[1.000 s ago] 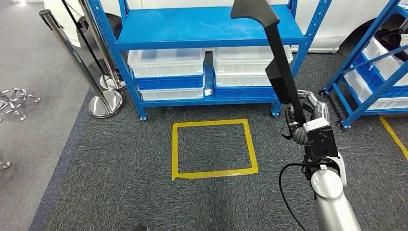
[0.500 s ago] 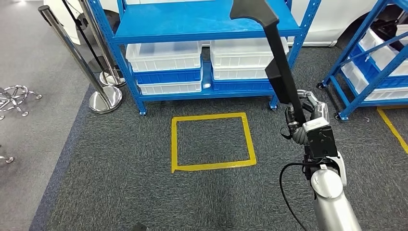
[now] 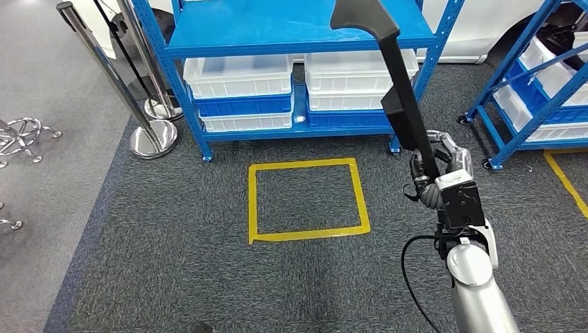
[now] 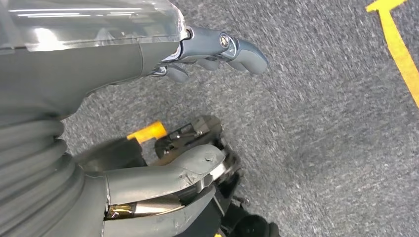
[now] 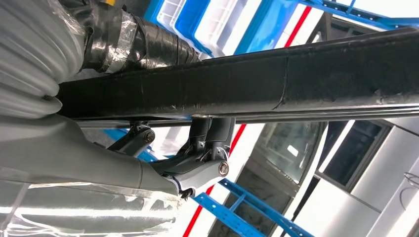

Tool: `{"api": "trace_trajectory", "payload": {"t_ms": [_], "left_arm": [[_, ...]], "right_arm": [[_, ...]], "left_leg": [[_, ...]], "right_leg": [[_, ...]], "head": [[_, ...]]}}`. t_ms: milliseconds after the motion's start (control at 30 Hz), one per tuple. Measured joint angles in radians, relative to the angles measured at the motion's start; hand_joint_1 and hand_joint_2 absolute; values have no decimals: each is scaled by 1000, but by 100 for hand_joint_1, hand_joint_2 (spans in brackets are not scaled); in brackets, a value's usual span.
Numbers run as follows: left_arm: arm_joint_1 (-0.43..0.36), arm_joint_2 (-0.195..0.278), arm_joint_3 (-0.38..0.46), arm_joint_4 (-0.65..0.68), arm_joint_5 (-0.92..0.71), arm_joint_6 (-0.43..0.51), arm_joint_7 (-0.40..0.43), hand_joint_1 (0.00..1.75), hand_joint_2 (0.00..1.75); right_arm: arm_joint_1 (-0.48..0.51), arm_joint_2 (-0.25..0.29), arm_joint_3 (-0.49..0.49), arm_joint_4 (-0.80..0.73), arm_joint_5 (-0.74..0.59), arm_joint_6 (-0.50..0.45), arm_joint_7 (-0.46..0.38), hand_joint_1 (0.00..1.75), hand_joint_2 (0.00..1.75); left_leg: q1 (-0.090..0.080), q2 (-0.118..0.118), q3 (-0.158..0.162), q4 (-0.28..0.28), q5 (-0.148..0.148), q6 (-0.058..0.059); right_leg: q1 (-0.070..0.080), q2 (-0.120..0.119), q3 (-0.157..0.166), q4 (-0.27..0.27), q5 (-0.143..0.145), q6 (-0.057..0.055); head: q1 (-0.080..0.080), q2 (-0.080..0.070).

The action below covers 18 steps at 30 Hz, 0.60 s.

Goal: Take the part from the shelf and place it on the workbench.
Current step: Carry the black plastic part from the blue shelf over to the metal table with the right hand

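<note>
While the head view has drifted a little vs 1 s back (cam shift, shelf sits higher in frame), the right hand still grips the long black part near its lower end, part upright, tilted, in front of the shelf. Yellow tape square on carpet. L wrist view: left hand holds nothing, fingers loosely curled over carpet. R wrist view: fingers wrapped round the part's bar. No legible writing.
</note>
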<state>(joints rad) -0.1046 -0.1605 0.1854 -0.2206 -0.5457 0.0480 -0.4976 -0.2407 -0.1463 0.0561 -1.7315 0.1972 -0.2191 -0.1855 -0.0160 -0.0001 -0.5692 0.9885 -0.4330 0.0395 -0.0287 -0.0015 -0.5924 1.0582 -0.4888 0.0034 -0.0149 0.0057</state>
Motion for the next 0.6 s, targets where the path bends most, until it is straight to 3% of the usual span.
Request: {"api": "trace_trajectory", "payload": {"t_ms": [67, 133, 167, 200, 267, 333, 500, 600], "left_arm": [[-1, -1, 1, 0, -1, 2, -1, 0, 175], [-2, -1, 2, 0, -2, 2, -1, 0, 175], [-2, -2, 2, 0, -3, 2, -1, 0, 175], [-1, -2, 2, 0, -4, 2, -1, 0, 175], [1, -2, 3, 0, -8, 3, -1, 0, 175], [1, -2, 5, 0, -10, 4, -1, 0, 175], [1, -1, 8, 0, -13, 5, -4, 0, 175], [0, -1, 8, 0, -16, 4, -3, 0, 175]], "right_arm": [[0, 0, 0, 0, 0, -2, -1, 175, 175], [5, 0, 0, 0, 0, -4, 0, 175, 175], [9, 0, 0, 0, 0, -4, 0, 175, 175], [12, 0, 0, 0, 0, -4, 0, 175, 175], [13, 0, 0, 0, 0, -5, 0, 175, 175], [13, 0, 0, 0, 0, -6, 0, 175, 175], [14, 0, 0, -3, 0, -9, 0, 175, 175], [12, 0, 0, -3, 0, -9, -1, 175, 175]], "left_leg": [[6, 4, 11, -26, 14, 8], [5, 5, 9, -27, 16, 13], [5, 5, 7, -23, 15, 12], [6, 4, 4, -18, 13, 11], [11, 4, -4, 4, 3, 2], [10, 3, -21, 38, -14, -11], [12, 2, -44, 77, -34, -32], [18, 1, -100, 207, -113, -47]], "right_leg": [[4, 1, -32, 68, -44, 2], [5, 2, -89, 183, -94, 5], [4, 2, -110, 221, -101, 9], [2, 1, -114, 225, -88, 13], [-6, -1, -76, 140, -27, 23], [-8, 0, -35, 51, 7, 23], [-3, 5, -38, 36, 8, -9], [-3, 3, -39, 35, 12, -20]], "head": [[0, 0], [1, 0], [1, 0], [1, 0], [1, 0], [0, 0], [-1, 0], [-1, 0]]}}
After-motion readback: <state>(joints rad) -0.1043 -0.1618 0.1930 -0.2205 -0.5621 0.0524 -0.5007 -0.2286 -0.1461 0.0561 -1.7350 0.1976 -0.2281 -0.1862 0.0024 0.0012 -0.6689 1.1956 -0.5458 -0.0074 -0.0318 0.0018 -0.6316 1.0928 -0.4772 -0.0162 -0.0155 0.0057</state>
